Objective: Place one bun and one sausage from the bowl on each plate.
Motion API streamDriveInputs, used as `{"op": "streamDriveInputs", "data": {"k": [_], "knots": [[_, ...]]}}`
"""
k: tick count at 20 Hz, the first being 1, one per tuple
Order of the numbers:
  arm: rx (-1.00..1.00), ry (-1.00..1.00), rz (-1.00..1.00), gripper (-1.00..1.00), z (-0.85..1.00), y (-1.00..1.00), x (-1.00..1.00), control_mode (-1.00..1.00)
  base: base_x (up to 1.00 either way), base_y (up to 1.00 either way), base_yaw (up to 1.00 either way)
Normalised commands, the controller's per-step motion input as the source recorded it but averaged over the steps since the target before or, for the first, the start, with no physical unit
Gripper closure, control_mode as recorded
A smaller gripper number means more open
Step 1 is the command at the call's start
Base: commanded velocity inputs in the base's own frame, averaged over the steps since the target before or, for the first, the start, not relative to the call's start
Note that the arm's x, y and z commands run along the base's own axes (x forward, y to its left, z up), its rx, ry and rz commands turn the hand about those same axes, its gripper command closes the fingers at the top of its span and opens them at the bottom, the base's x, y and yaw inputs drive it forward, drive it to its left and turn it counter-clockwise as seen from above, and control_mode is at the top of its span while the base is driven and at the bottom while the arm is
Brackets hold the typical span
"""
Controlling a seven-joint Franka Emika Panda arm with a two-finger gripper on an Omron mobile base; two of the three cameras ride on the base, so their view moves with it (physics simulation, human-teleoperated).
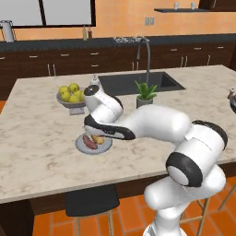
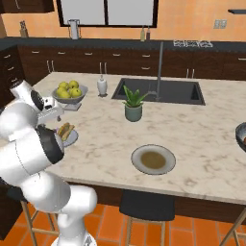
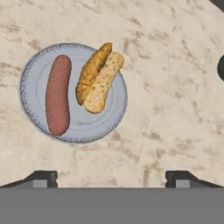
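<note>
Right base view: a beige marbled stone table (image 2: 202, 139) with a sunken sink carries the whole job, the white arm reaching over its near left edge. Near the middle of the near edge sits a grey-rimmed, olive-brown round plate (image 2: 153, 159), bare of food. At the far right edge, the wide dark blue-grey bowl (image 2: 241, 136) is cut off by the frame, its contents unreadable. Close to the near left edge, a plain pale grey round plate (image 3: 72, 92) holds one reddish-brown sausage (image 3: 58, 94) and one split golden bun (image 3: 99, 78), side by side. The hand (image 3: 111, 178) hovers above that plate, fingertips spread wide and empty. By the look of it, one plate is finished; the olive-brown plate awaits its bun and sausage from the bowl.
</note>
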Motion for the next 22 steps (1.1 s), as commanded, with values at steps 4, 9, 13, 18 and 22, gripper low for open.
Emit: {"op": "streamDriveInputs", "data": {"k": [4,9,13,18,22], "knots": [[0.32,-0.19,-0.19,-1.00,0.85,-0.93,-1.00,-1.00,0.00,0.00,0.00],[0.00,0.00,0.00,-1.00,0.00,0.00,0.00,1.00,-0.67,-1.00,-0.30],[0.00,0.00,0.00,-1.00,0.00,0.00,0.00,1.00,0.02,-1.00,-0.33],[0.00,0.00,0.00,-1.00,0.00,0.00,0.00,1.00,0.22,-1.00,-0.22],[0.00,0.00,0.00,-1.00,0.00,0.00,0.00,1.00,0.42,-1.00,-0.05]]}}
